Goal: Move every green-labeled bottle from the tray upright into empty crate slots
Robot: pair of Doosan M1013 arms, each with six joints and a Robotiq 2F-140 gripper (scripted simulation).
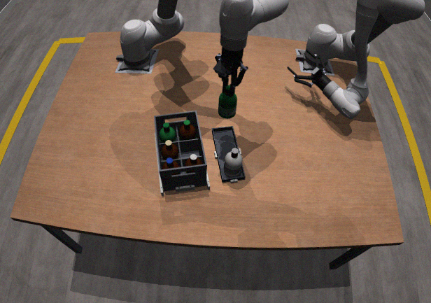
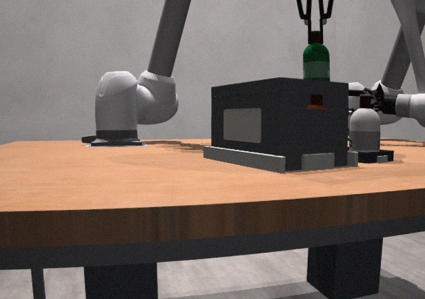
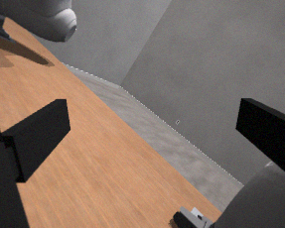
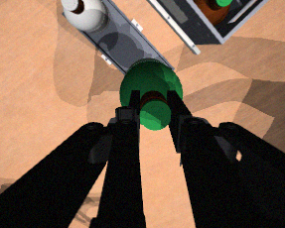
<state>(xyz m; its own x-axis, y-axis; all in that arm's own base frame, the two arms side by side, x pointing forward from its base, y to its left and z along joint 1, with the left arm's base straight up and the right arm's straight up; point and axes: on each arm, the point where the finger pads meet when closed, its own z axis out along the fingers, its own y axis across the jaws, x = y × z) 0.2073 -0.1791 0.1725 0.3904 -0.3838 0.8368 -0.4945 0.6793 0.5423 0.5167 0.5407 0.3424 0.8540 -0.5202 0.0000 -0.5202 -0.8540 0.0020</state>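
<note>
Gripping green bottle (image 1: 227, 105) (image 2: 316, 61) (image 4: 151, 81) by the neck with right hand (image 1: 229, 85) (image 2: 315, 41) (image 4: 153, 103), fingers narrow on either side below the green cap. Holding it upright, up off the counter (image 1: 105, 196) (image 2: 138, 187) (image 3: 94, 154) (image 4: 30, 74), off the tray (image 1: 225, 137) (image 2: 386, 154) (image 4: 134, 37) and outside the crate (image 1: 157, 137) (image 2: 248, 95) (image 4: 221, 40), beyond the tray's end on the arm-base side. Leaving left hand (image 1: 292, 74) (image 2: 350, 101) (image 3: 154, 114) wide open with nothing between the fingers, well apart from crate and tray. Standing on the tray at the far end from the held bottle: grey-white bottle (image 1: 233, 163) (image 2: 365, 132) (image 4: 89, 17), upright. Counting five in the crate: green-glass bottle (image 1: 167, 134) next to green-capped brown bottle (image 1: 187, 131) (image 4: 211, 15), cream-capped brown bottle (image 1: 169, 151) in the middle row, then blue-capped bottle (image 1: 169, 162) next to white-capped brown bottle (image 1: 193, 161). Showing one open slot, middle row, tray side. Sitting level on the counter, crate and tray side by side, apart. Can't read labels of crated bottles, mostly hidden by the walls.
</note>
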